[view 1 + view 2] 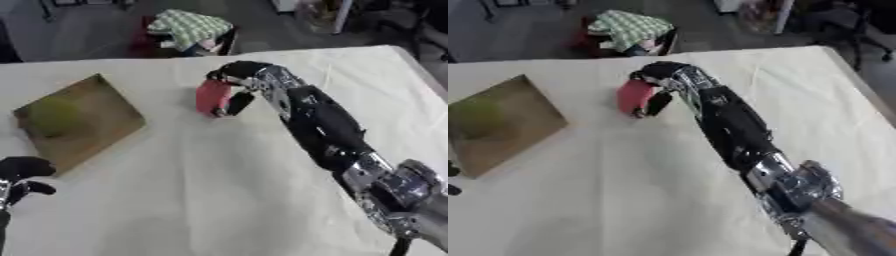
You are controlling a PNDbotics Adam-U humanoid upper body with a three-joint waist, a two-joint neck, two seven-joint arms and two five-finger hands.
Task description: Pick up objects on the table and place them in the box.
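Pale cream cloth over the tabletop [219,200], dark grey floor [96,30] beyond its far edge, a green-and-white checked cloth [188,26] heaped there, dim furniture at upper right

Bare table [219,200] between red object [213,96] and box [83,120] (green ball [54,116] inside).

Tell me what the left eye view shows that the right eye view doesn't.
Only the left eye view shows the left hand well, curled at the lower left edge, and the whole brown box. The right eye view alone shows more table beyond the right arm, and cuts the box at its left edge. Both share the right hand curled round the red object and a green ball in the box.
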